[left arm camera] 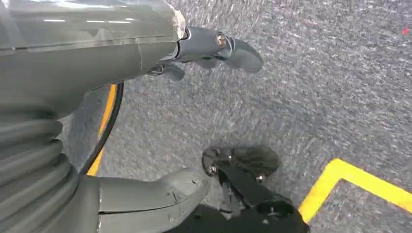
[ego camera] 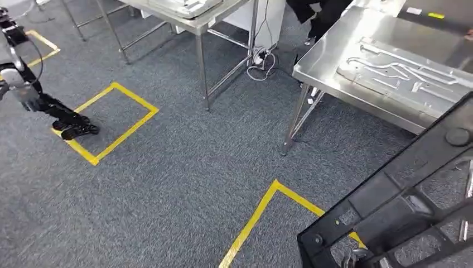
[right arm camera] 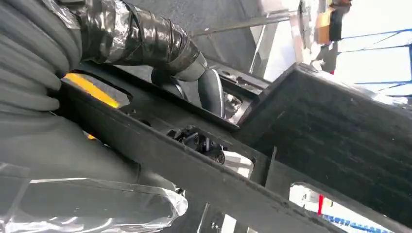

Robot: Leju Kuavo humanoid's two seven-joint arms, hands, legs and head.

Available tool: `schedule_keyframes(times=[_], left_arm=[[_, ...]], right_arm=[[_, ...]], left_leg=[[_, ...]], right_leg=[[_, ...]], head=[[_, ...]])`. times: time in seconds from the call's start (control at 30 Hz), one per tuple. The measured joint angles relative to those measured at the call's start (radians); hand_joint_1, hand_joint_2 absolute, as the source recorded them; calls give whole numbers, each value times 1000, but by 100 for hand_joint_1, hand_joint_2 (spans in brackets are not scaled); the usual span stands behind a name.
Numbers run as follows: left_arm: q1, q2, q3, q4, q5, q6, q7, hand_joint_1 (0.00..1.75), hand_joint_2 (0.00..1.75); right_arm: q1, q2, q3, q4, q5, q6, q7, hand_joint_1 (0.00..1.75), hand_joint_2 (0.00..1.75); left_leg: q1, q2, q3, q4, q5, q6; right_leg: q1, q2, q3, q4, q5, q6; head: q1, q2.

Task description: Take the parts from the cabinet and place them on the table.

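A large black plastic frame part point(ego camera: 413, 184) with open cells fills the lower right of the head view, tilted up over the floor. My right hand point(ego camera: 357, 259) holds it from below at its near edge. In the right wrist view my right hand point(right arm camera: 145, 43) grips a bar of the black part point(right arm camera: 311, 145), thumb wrapped over it. My left hand point(ego camera: 23, 94) hangs out of the head view, above the carpet. In the left wrist view my left hand point(left arm camera: 87, 63) has its fingers apart and holds nothing.
A steel table point(ego camera: 329, 72) stands ahead on the right with a flat silver metal part point(ego camera: 401, 75) lying on it. A second steel table point(ego camera: 195, 23) stands farther back. Cables point(ego camera: 262, 61) lie under it. Yellow tape point(ego camera: 120, 137) marks squares on the grey carpet.
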Motion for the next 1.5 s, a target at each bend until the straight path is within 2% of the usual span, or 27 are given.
schedule_keyframes(times=[0.07, 0.1, 0.17, 0.2, 0.23, 0.3, 0.33, 0.37, 0.5, 0.53, 0.57, 0.6, 0.67, 0.7, 0.73, 0.8, 0.83, 0.87, 0.93, 1.03, 1.1, 1.17, 1.23, 1.33, 1.37, 1.4, 1.5], left_arm=[[-1, 0, 0, 0, 0, 0, -1, 0, 175], [2, 0, 0, 0, 0, 0, 0, 0, 175], [7, 0, 0, 0, 0, 0, 1, 0, 175], [7, 0, 0, 0, 0, 0, 2, 0, 175], [6, 0, 0, 0, 0, 0, 2, 0, 175], [3, 0, 0, 0, 0, -3, 2, 0, 175], [2, -1, 0, 0, -1, -3, 2, 0, 175], [2, -1, 0, 0, -2, -3, 3, 0, 175], [-6, -2, 0, 0, -2, -3, 3, 0, 175], [-5, -1, 0, 0, -2, -3, 3, 0, 175], [-5, -1, 0, 0, -2, -3, 2, 0, 175], [-4, -1, 0, 0, -2, -3, 2, 0, 175], [0, -1, 1, 0, -2, -3, 3, 0, 175], [3, -1, 1, 0, -3, -3, 3, 0, 175], [5, -1, 1, 0, -3, -3, 3, 0, 175], [4, -1, 1, 0, -3, -3, 3, 0, 175], [4, -1, 1, 0, -3, -3, 3, 0, 175], [4, 1, 2, 0, -3, -3, 3, 0, 175], [3, 2, 3, 0, -3, -3, 3, 0, 175], [-1, 0, 3, 0, -10, -3, 1, 0, 175], [0, 1, 3, 0, -10, -3, -1, 0, 175], [4, 1, 3, 0, -11, -2, -2, 0, 175], [4, 1, 3, 0, -12, -2, -2, 0, 175], [1, 0, 3, 0, -12, -2, -2, 0, 175], [2, 0, 3, 0, -13, -3, -2, 0, 175], [2, 0, 3, 0, -13, -3, -2, 0, 175], [-4, 0, 3, 0, -13, -2, -2, 0, 175]], right_arm=[[3, 0, 0, -4, 3, 2, 3, 175, 175], [-1, 0, 0, -5, 3, 3, 4, 175, 175], [0, 0, 0, -6, 6, 5, 6, 175, 175], [1, 0, 0, -6, 6, 6, 7, 175, 175], [1, 0, 0, -6, 6, 8, 7, 175, 175], [2, 0, -1, -6, 7, 8, 10, 175, 175], [1, 0, -1, -7, 8, 8, 10, 175, 175], [0, 0, -1, -7, 10, 8, 11, 175, 175], [3, 0, -1, -13, 15, 5, 13, 175, 175], [5, 0, -1, -15, 16, 3, 14, 175, 175], [5, 0, -1, -15, 18, 3, 14, 175, 175], [3, 0, -1, -15, 18, 3, 14, 175, 175], [2, 0, 0, -15, 21, 6, 15, 175, 175], [2, 0, 0, -15, 21, 7, 16, 175, 175], [2, 0, 0, -14, 21, 8, 16, 175, 175], [2, 0, 0, -14, 23, 9, 18, 175, 175], [2, 0, 0, -14, 24, 10, 19, 175, 175], [1, 0, 0, -14, 24, 11, 19, 175, 175], [-1, 0, 1, -14, 24, 13, 21, 175, 175], [0, 0, 0, -15, 24, 15, 23, 175, 175], [-3, 0, 0, -14, 24, 15, 24, 175, 175], [-8, 0, 1, -14, 27, 17, 25, 175, 175], [-7, 0, 1, -13, 27, 17, 26, 175, 175], [-7, 0, 0, -12, 27, 16, 27, 175, 175], [-8, 0, 0, -12, 27, 16, 27, 175, 175], [-11, 0, 0, -12, 27, 16, 28, 175, 175], [-10, 0, 1, -12, 28, 18, 28, 175, 175]], left_leg=[[2, 30, 6, -11, 7, 15], [0, 45, 5, -11, 6, 17], [-3, 80, 4, -10, 3, 18], [-3, 95, 4, -10, 2, 18], [-3, 109, 5, -10, 0, 16], [-3, 136, 14, -10, -7, 12], [-4, 148, 20, -10, -11, 7], [-11, 155, 23, -10, -16, 1], [-11, 193, 43, -18, -23, -21], [-4, 174, 42, -11, -33, -28], [-4, 112, 30, 24, -60, -32], [-3, 78, 0, 88, -100, -32], [-4, 56, -81, 253, -172, -35], [-3, 55, -109, 300, -176, -36], [-3, 55, -113, 297, -156, -35], [-3, 46, -64, 166, -59, -31], [-2, 13, -26, 70, -6, -27], [-1, -45, -10, 24, -5, -21], [-4, -35, -8, 10, -8, -19], [4, 3, 4, -10, 4, 4], [0, 34, 9, -16, 8, 16], [-5, 69, 9, -16, 5, 18], [-6, 100, 10, -16, 1, 16], [-6, 139, 25, -16, -12, 8], [-9, 148, 33, -16, -17, 3], [-17, 157, 35, -13, -26, -6], [-15, 188, 52, -19, -30, -19]], right_leg=[[3, -114, -20, 51, -36, 2], [3, -140, -56, 121, -78, 7], [-3, -151, -134, 272, -140, 14], [-5, -153, -152, 305, -141, 15], [-6, -155, -146, 289, -119, 16], [-6, -173, -58, 126, -29, 13], [-3, -206, -3, 29, 6, 7], [7, -238, 10, 6, -10, -2], [12, -193, 3, -5, -4, -18], [-3, -180, 12, -16, 4, -27], [-3, -173, 13, -20, 7, -34], [-2, -164, 11, -20, 9, -38], [0, -136, 9, -19, 8, -42], [1, -120, 9, -17, 7, -42], [2, -106, 9, -15, 7, -43], [1, -73, 10, -8, 4, -39], [1, -59, 11, -3, 1, -36], [1, -49, 8, 2, -2, -32], [0, -26, -2, 7, -1, -20], [-3, 2, -8, 4, 4, 0], [4, -109, -45, 81, -49, 3], [-1, -145, -126, 239, -123, 10], [-7, -153, -162, 304, -126, 15], [-13, -186, -44, 87, -6, 14], [-9, -243, -4, 13, 7, 11], [-2, -260, 0, 5, 1, 5], [6, -218, -8, 7, -1, -8]], head=[[2, 0], [2, 0], [2, 0], [1, 0], [2, 0], [2, 0], [2, 0], [0, 0], [1, 0], [1, 0], [1, 0], [0, 0], [0, 0], [0, 0], [0, 0], [0, 0], [0, 0], [0, 0], [0, 0], [0, 0], [1, 0], [1, 0], [2, 0], [2, 0], [2, 0], [1, 0], [1, 0]])
